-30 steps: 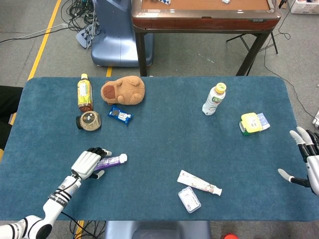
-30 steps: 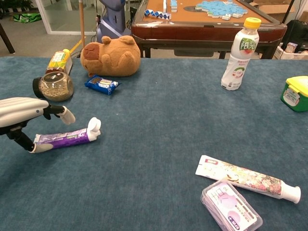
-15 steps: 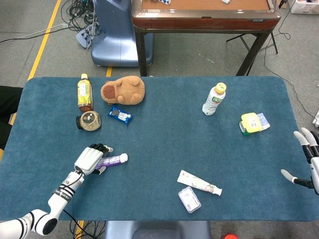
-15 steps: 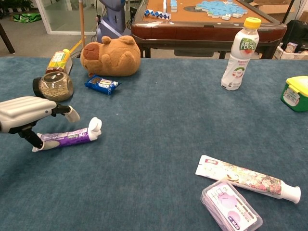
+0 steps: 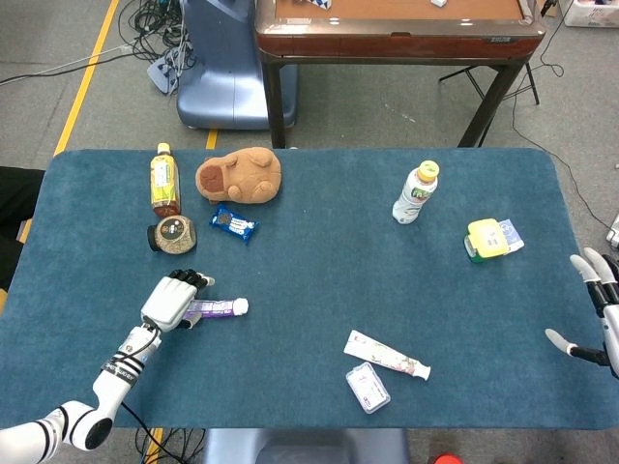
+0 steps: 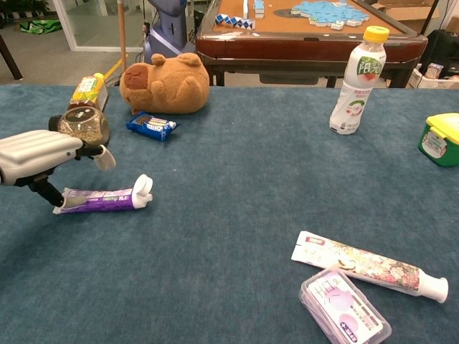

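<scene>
Head view shows the blue-carpeted table [image 5: 319,242] filling most of the frame, with a brown wooden game table [image 5: 397,29] standing on the floor beyond its far edge. Largest of the things on the table is the brown capybara plush toy [image 5: 240,175] near the far left, and just left of it lies a tea bottle [image 5: 164,179] with a yellow label. Toward the far right stands a white drink bottle [image 5: 416,192] with a yellow cap, upright, and well to its right sits a green box with a yellow lid [image 5: 489,239]. The left robot hand [image 5: 172,299] is over the near-left part of the table, palm down, fingers apart; in the chest view its thumb tip touches the flat tail end of the purple toothpaste tube [image 6: 102,200] while the other fingers stretch out above it, so nothing is gripped. That tube lies flat on the table, white cap pointing right, just under and to the right of the hand. The right robot hand [image 5: 598,314] shows only at the right edge of the head view, off the table's side, fingers spread and holding nothing. Near the front edge lies a white floral toothpaste tube [image 5: 386,355], and just beside it a clear plastic case [image 5: 368,387]. Between the left hand and the plush sit a round glass jar of seeds [image 5: 173,234] and a small blue snack packet [image 5: 233,224].
</scene>
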